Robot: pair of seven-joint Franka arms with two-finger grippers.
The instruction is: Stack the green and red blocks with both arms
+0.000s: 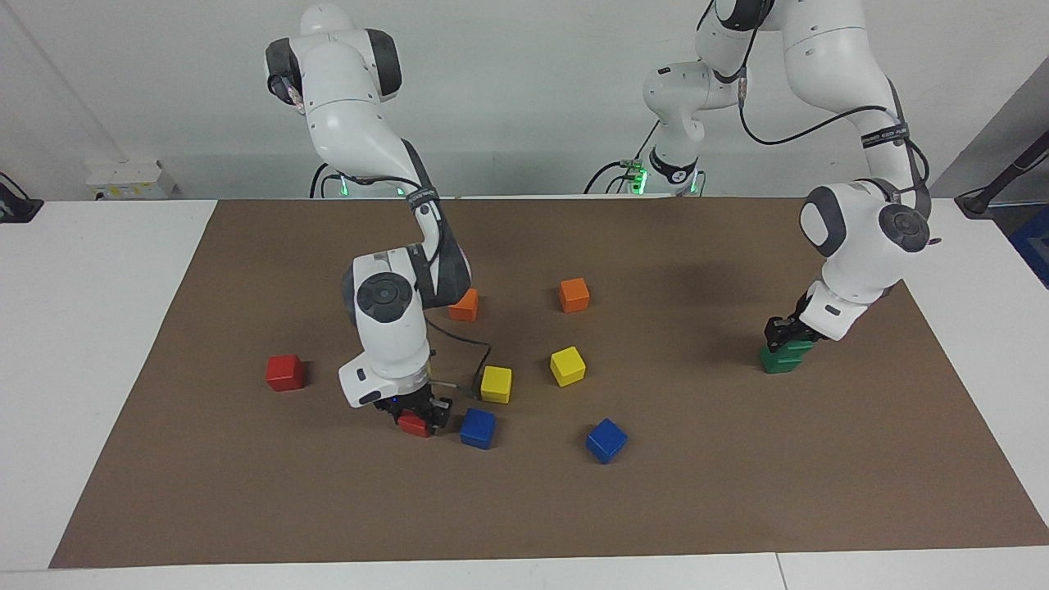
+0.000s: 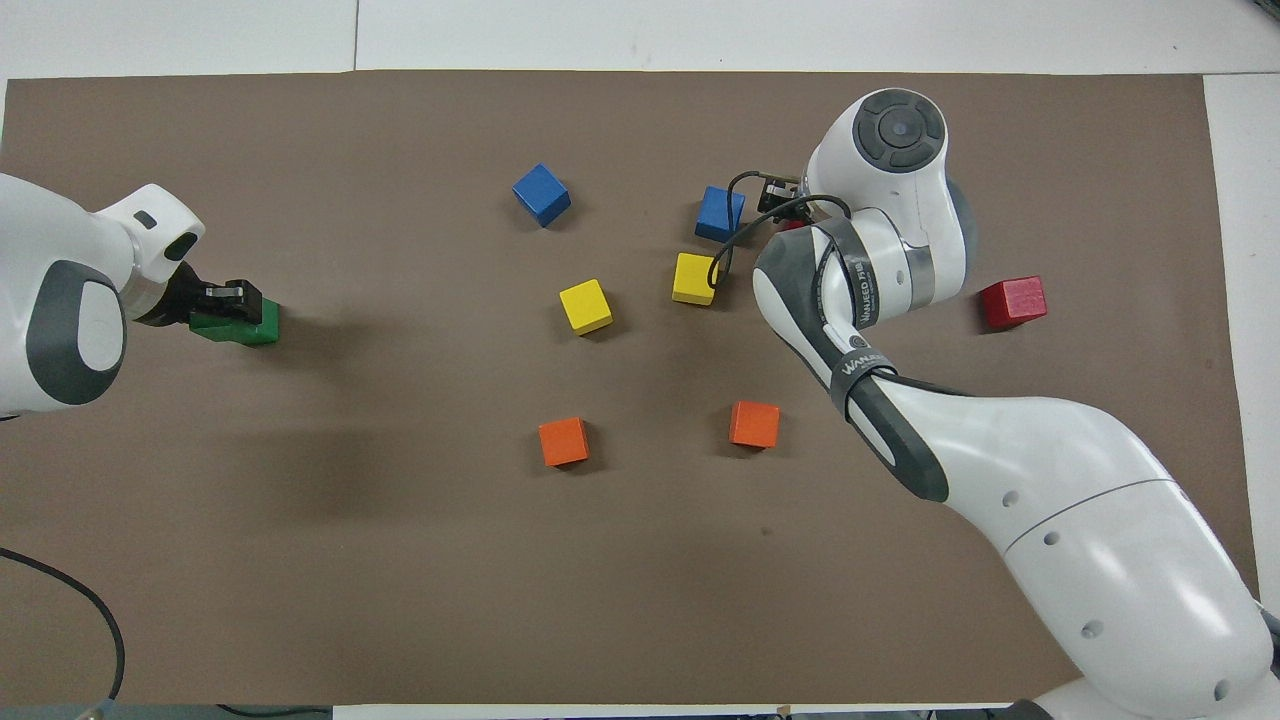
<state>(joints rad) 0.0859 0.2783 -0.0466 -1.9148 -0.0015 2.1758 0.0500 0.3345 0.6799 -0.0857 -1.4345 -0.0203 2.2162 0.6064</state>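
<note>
My left gripper (image 1: 784, 334) is shut on a dark green block (image 1: 793, 350) and holds it on top of the second green block (image 1: 773, 365) at the left arm's end of the mat. In the overhead view the left gripper (image 2: 228, 297) covers part of the green pair (image 2: 242, 328). My right gripper (image 1: 415, 410) is down over a red block (image 1: 415, 424), which shows partly under it. In the overhead view the right gripper (image 2: 780, 195) and arm hide almost all of that block. The second red block (image 1: 284, 372) (image 2: 1012, 302) lies alone toward the right arm's end.
A blue block (image 1: 478, 428) and a yellow block (image 1: 496, 383) lie close beside the right gripper. Another yellow (image 1: 568, 365), another blue (image 1: 606, 440) and two orange blocks (image 1: 464, 305) (image 1: 574, 294) are spread over the middle of the brown mat (image 1: 246, 492).
</note>
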